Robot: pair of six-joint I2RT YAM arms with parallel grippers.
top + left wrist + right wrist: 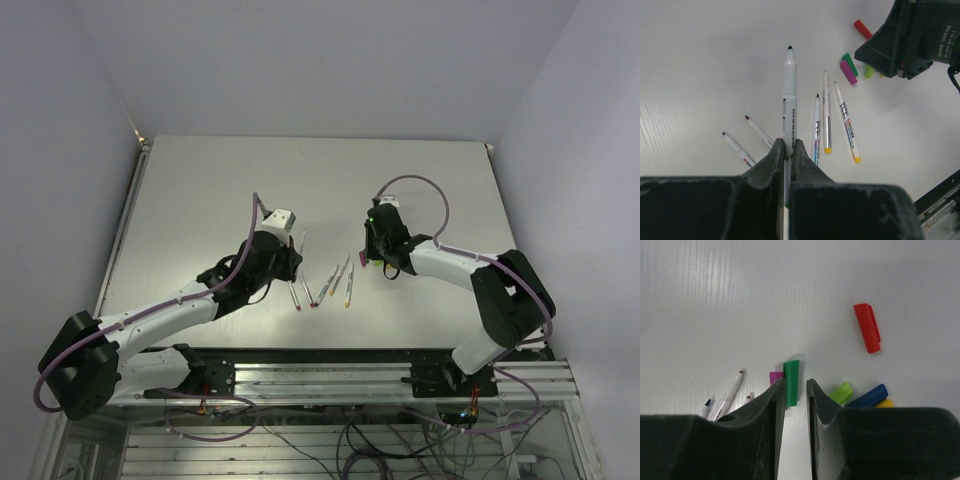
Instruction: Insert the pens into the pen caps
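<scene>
No pens were capped yet: left pincer (788, 150) gripped one pen (789, 90), right pincer (795, 385) sat narrowly parted around the green cap (791, 374), other caps (866, 327) lay loose.

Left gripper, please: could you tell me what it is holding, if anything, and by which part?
The left gripper clamps one pen by its barrel's rear part, dark tip pointing away.

The left gripper (788, 150) pinches 1 pen (789, 95), dark tip pointing away. 5 other pens (826, 112) lie alongside; a red cap (863, 29), green cap (850, 63) and magenta cap (848, 73) sit near the right gripper (885, 55).
</scene>
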